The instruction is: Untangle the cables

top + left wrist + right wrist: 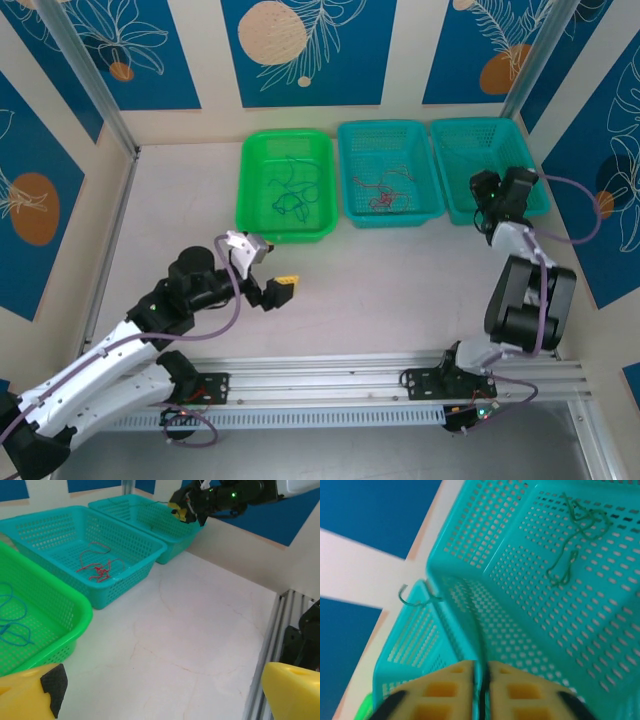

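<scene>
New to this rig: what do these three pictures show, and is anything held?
Two robot arms bolted to a table. One picture looks down from above and behind; the other two come from wrist cameras. Three baskets at the far side: green basket with blue cables, middle teal basket with red cables, right teal basket with green cables. The left end effector is open and empty above the table. The right end effector, at the right basket's wall, has its fingers nearly together on a thin green strand.
</scene>
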